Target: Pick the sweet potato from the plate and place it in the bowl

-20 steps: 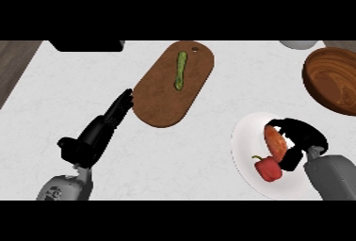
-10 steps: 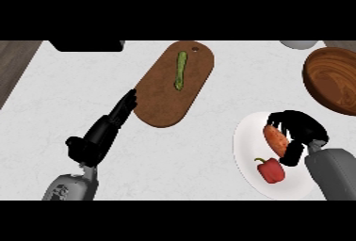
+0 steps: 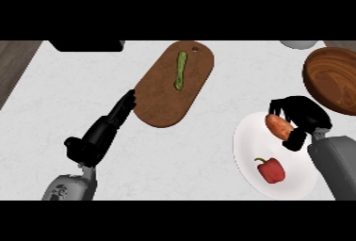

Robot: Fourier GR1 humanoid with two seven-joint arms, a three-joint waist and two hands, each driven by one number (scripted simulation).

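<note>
An orange sweet potato (image 3: 279, 126) sits over the upper left part of the white plate (image 3: 248, 160); whether it still rests on the plate I cannot tell. My right hand (image 3: 304, 115) curls round it from the right, fingers above and thumb below. A brown wooden bowl (image 3: 335, 79) stands at the upper right edge, just beyond that hand. My left hand (image 3: 103, 132) lies open at the left, fingers straight and pointing up toward the cutting board.
A red bell pepper (image 3: 271, 169) lies on the lower part of the plate. A brown cutting board (image 3: 163, 99) with a green vegetable (image 3: 180, 70) sits at top centre. A dark object (image 3: 87, 45) and a grey item (image 3: 300, 44) touch the top edge.
My right hand has moved up and right with the sweet potato, away from the pepper. The left hand has barely moved beside the cutting board's edge.
</note>
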